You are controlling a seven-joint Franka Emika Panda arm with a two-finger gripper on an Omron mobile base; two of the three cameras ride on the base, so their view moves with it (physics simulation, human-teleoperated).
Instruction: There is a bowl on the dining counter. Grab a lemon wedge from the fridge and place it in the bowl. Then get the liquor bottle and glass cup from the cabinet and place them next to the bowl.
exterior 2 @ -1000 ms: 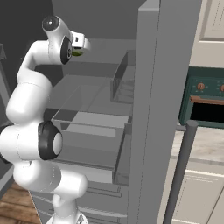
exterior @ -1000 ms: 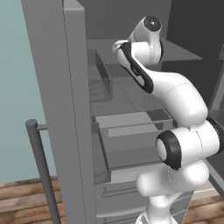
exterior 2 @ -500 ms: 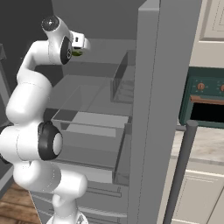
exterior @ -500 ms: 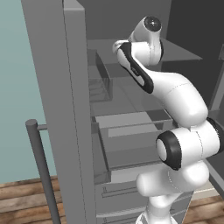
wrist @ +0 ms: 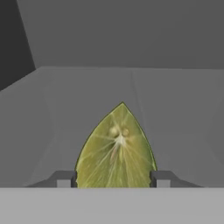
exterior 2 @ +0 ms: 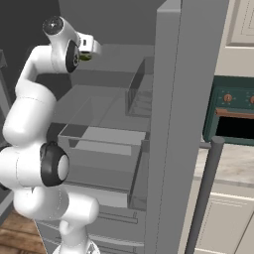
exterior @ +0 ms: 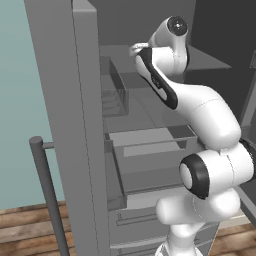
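Fridge: doors open, shelves and drawer bare; arm reaches onto the upper shelf.
Gripper: a finger on each side of the wedge, grasping it.
Wedge: between the fingers, point outward, just above the shelf.
Advice: lift slightly, draw straight back, avoid the door bins.
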